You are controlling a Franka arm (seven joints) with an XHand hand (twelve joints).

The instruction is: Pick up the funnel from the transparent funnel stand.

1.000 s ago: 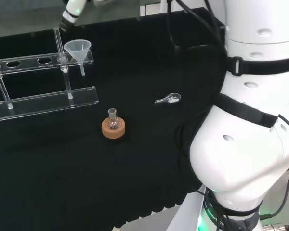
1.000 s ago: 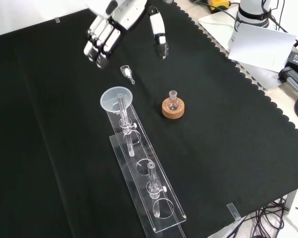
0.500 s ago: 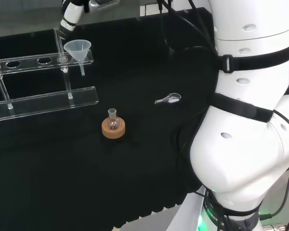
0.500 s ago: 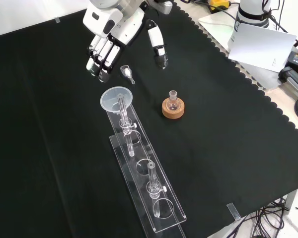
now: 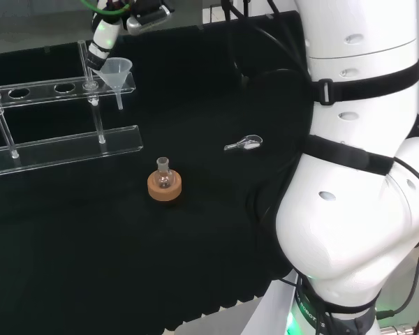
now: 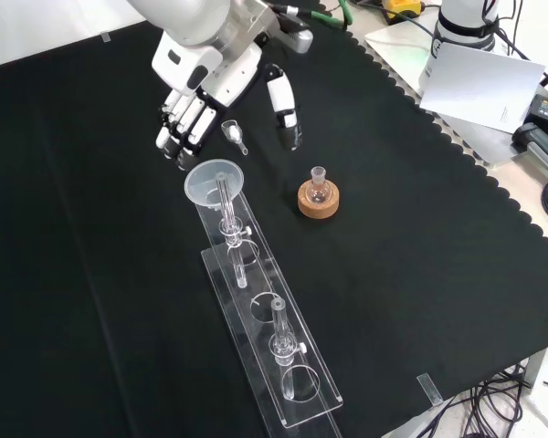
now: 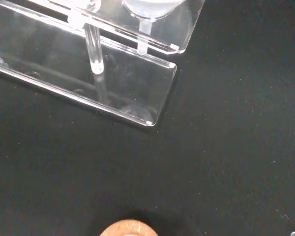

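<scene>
Your funnel (image 6: 214, 181) sits in the end hole of the transparent funnel stand (image 6: 265, 324), its stem hanging through the upper shelf. In the front view your hand (image 6: 205, 87) hovers just above and beyond it, fingers (image 6: 178, 128) straight and pointing down close to the funnel's rim, thumb (image 6: 284, 108) spread off to the right; it holds nothing. In the head view the fingertips are beside the rim. A small flask (image 6: 319, 187) on a cork ring (image 6: 319, 203) stands near on the desk (image 6: 420, 210), and a small scoop (image 6: 234, 135) lies between fingers and thumb. You will find no readable writing.
</scene>
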